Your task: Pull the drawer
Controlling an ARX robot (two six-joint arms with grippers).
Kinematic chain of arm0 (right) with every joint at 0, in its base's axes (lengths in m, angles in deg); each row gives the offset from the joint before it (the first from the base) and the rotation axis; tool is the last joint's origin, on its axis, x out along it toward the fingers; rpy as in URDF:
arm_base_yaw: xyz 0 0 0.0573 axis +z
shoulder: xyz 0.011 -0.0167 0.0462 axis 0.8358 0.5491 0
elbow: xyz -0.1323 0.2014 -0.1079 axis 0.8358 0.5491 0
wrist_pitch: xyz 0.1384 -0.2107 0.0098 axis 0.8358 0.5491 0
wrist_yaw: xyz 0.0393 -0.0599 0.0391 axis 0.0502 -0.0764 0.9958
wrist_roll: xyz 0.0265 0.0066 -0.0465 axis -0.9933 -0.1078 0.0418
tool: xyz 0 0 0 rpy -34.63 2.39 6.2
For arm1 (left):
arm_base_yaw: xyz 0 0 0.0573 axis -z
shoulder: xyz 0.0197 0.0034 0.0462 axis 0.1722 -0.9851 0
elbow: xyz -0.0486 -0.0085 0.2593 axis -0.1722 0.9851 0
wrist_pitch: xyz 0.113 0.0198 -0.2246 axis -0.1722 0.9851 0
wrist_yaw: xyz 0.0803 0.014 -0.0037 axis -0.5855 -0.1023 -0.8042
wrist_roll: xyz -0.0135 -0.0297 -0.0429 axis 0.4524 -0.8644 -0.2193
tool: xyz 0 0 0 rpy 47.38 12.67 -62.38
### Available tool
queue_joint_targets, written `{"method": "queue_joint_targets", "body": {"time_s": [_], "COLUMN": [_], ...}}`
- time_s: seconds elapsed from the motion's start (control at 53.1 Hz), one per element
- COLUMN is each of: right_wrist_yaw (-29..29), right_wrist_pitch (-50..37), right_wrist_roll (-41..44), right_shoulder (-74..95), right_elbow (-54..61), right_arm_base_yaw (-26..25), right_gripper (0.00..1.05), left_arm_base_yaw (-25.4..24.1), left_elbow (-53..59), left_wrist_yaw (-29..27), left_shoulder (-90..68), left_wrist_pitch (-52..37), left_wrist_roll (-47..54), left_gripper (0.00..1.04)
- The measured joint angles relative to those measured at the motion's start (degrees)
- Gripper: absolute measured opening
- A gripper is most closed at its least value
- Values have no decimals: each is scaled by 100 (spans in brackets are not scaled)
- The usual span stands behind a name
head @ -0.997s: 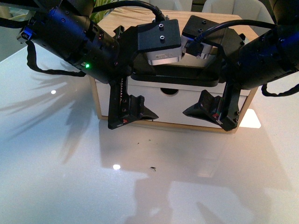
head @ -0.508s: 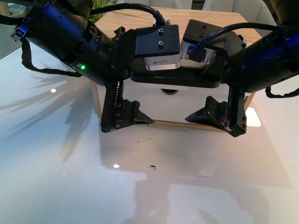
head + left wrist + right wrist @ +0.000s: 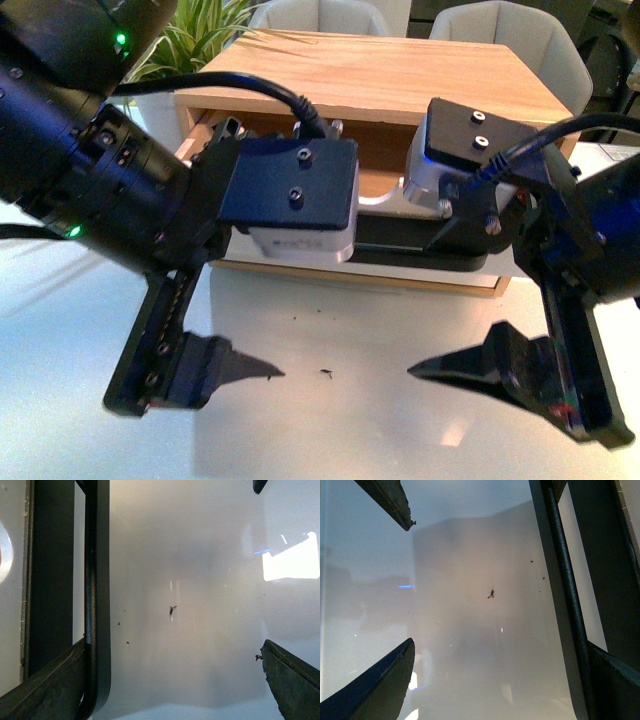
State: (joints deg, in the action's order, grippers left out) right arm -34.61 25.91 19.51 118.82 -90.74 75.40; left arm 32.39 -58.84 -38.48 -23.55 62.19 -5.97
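Drawer [image 3: 385,182] stands partly out of its light-wood cabinet [image 3: 380,75] on the white glossy tabletop [image 3: 340,430], so its wooden inside shows under the cabinet top. Its long black bar handle [image 3: 400,255] runs across the front, largely hidden behind the two wrist cameras.

The left gripper [image 3: 175,647] has its jaws spread wide. One finger [image 3: 45,695] lies at the handle's rounded end and the other [image 3: 295,680] is well out over bare tabletop. Whether that first finger touches the bar cannot be told.

The right gripper [image 3: 500,645] is likewise spread wide, with one finger [image 3: 615,680] at the handle and the other [image 3: 385,680] apart from it.

A small dark speck [image 3: 327,376] lies on the tabletop between the two front fingers. Behind the cabinet are a green plant [image 3: 195,40] and two pale chairs [image 3: 500,25].
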Motion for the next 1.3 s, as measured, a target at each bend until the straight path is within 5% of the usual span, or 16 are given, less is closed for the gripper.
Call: {"method": "queue_joint_targets", "body": {"time_s": [0.433,0.64,0.922,1.035,1.298], "right_wrist_yaw": [304,131,-999,-1722,-2833], "right_wrist_pitch": [-1327,-2262,-3880,-4168,-3683], "right_wrist_roll": [-1390,-2306,-3880,-4699,-5816], "right_shoulder": [-973,-1880,-3226,-4050,-5963], "right_elbow": [848,1478,2688,3239,4109], "right_arm_base_yaw": [-22,-120,-472,-791,-1119], "right_gripper": [96,96,96,96,96], "left_arm_base_yaw": [31,-37,-487,-1043,-2660], "left_elbow": [1480,2157,3451,4188,4905], "left_wrist_yaw": [363,-291,-1572,-2114,-1886], "left_shoulder": [929,1744,3165,4083,6059], "left_wrist_pitch": [-2415,-4306,-5864,-5908,-4599], "left_wrist_roll": [-1169,-2483,-4247,-5362,-6837], "left_gripper": [97,97,97,97,97]}}
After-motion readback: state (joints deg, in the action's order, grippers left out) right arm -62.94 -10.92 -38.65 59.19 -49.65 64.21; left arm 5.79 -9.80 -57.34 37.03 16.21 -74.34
